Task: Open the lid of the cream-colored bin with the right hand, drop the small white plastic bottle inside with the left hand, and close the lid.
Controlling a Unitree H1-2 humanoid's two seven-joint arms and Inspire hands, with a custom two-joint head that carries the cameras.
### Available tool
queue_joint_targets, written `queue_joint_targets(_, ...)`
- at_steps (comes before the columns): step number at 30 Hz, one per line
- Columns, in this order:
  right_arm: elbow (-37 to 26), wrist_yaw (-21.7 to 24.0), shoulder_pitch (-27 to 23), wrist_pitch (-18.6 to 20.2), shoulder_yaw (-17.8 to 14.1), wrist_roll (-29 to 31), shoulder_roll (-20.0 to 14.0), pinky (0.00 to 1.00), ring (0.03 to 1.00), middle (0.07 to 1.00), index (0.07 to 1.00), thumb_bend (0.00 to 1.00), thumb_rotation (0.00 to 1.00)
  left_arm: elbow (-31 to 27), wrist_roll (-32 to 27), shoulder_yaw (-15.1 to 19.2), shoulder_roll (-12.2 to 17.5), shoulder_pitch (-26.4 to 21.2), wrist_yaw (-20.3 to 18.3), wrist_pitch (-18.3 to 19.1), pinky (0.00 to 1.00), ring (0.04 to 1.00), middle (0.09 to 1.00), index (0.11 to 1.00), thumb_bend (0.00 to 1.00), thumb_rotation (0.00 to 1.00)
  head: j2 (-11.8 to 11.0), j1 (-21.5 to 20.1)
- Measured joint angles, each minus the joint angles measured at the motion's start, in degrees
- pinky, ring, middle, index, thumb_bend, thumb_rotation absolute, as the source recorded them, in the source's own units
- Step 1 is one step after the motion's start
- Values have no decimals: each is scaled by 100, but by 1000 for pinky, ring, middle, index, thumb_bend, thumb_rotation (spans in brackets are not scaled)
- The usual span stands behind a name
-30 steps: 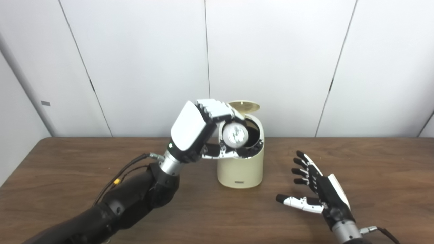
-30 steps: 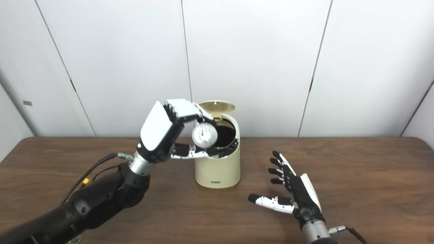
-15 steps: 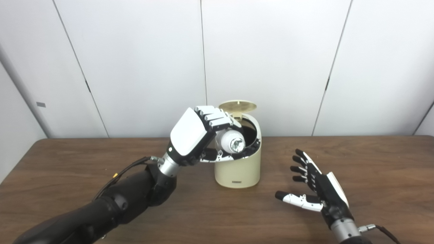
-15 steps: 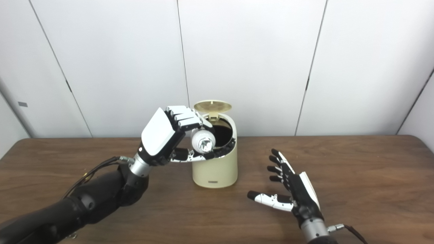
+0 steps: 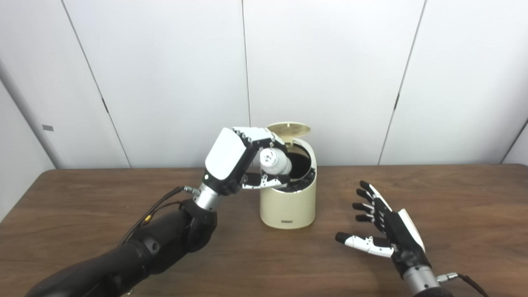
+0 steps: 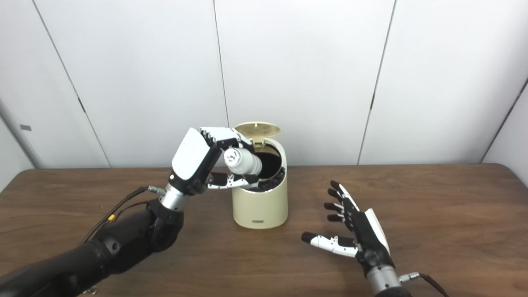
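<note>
The cream-colored bin (image 5: 288, 206) stands mid-table with its round lid (image 5: 288, 128) flipped up at the back. The small white plastic bottle (image 5: 275, 161) lies tilted at the bin's left rim, its far end inside the dark opening. My left hand (image 5: 235, 159) hovers at that rim, with its fingers (image 5: 253, 135) curled over the bottle and the thumb below it. The grip is still closed. My right hand (image 5: 383, 235) is held open, on its side, above the table to the right of the bin, with nothing in it.
The brown wooden table (image 5: 82, 198) stretches to both sides of the bin. White wall panels (image 5: 330, 62) stand right behind the bin. My left forearm (image 5: 165, 235) and its cables cross the table's front left.
The bottle has tipped from end-on in my left hand to slanting down into the bin's mouth. The left hand's fingers have stayed closed. The right hand has not moved.
</note>
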Motion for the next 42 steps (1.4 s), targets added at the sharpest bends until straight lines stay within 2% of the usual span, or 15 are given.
queue_joint_targets(5, 1, 0, -2, 0, 0, 3, -3, 724, 809, 910, 936, 769, 280, -182, -104, 45, 6, 68, -106, 2, 302, 429, 548, 493, 471, 0, 0, 0)
queue_joint_targets(8, 3, 0, -2, 0, 1, 0, -15, 725, 808, 910, 934, 771, 285, -331, -114, 93, -2, 116, -138, 14, 335, 454, 512, 472, 477, 0, 0, 0)
queue_joint_targets(9, 5, 0, -5, 0, 5, -1, -15, 727, 809, 911, 934, 768, 282, -350, -129, 114, -8, 116, -175, 13, 241, 447, 502, 479, 490, 0, 0, -9)
queue_joint_targets(11, 2, 0, -6, 0, 17, -9, -15, 714, 801, 908, 931, 764, 280, -356, -235, 167, -27, 116, -319, 17, 172, 443, 494, 485, 501, 0, 0, -9)
queue_joint_targets(15, -30, 0, -3, 1, 31, -19, -11, 703, 792, 902, 925, 761, 263, -352, -433, 320, -60, 136, -738, 34, 242, 446, 505, 472, 504, 0, 26, -18)
queue_joint_targets(17, -51, 0, -3, 1, 31, -19, -10, 691, 788, 900, 922, 761, 258, -351, -457, 402, -62, 155, -890, 35, 295, 407, 528, 490, 500, 0, 35, -18)
queue_joint_targets(20, -51, -1, -2, 1, 29, -19, -10, 691, 790, 902, 920, 764, 270, -351, -506, 540, -73, 223, -1118, 36, 388, 430, 514, 502, 503, 0, 35, -18)
queue_joint_targets(24, -49, -3, 0, 1, 30, -25, -13, 680, 788, 900, 920, 758, 275, -346, -456, 626, -105, 276, -1149, 37, 437, 439, 524, 499, 503, 0, 44, -26)
queue_joint_targets(25, -50, -3, 2, 1, 31, -24, -13, 681, 787, 900, 921, 760, 277, -346, -410, 637, -105, 276, -1152, 37, 456, 523, 514, 492, 515, 0, 44, -26)
queue_joint_targets(26, -50, -3, 3, 1, 30, -23, -13, 682, 787, 900, 921, 760, 273, -346, -383, 644, -105, 276, -1152, 37, 474, 563, 546, 527, 582, 0, 44, -26)
queue_joint_targets(27, -50, -2, 5, 1, 29, -16, -12, 683, 788, 901, 922, 760, 266, -346, -363, 657, -106, 277, -1153, 37, 502, 601, 613, 600, 708, 0, 44, -26)
queue_joint_targets(28, -50, -3, 5, 1, 29, -3, -11, 682, 788, 901, 922, 761, 262, -346, -346, 673, -106, 279, -1163, 37, 524, 628, 657, 648, 787, 0, 53, -9)
queue_joint_targets(32, -50, -3, 7, 1, 30, 15, -10, 673, 782, 897, 921, 757, 260, -349, -326, 693, -105, 328, -1281, 37, 543, 649, 694, 682, 830, 0, 62, 0)
queue_joint_targets(38, -52, -2, 14, 1, 41, 13, -10, 689, 781, 901, 924, 743, 244, -499, -362, 811, -87, 364, -1487, 38, 548, 650, 688, 676, 825, 0, 62, 9)
queue_joint_targets(42, -53, -1, 15, 1, 54, 12, -10, 686, 782, 902, 925, 747, 240, -504, -320, 817, -87, 366, -1489, 38, 547, 646, 686, 676, 832, 0, 62, 18)
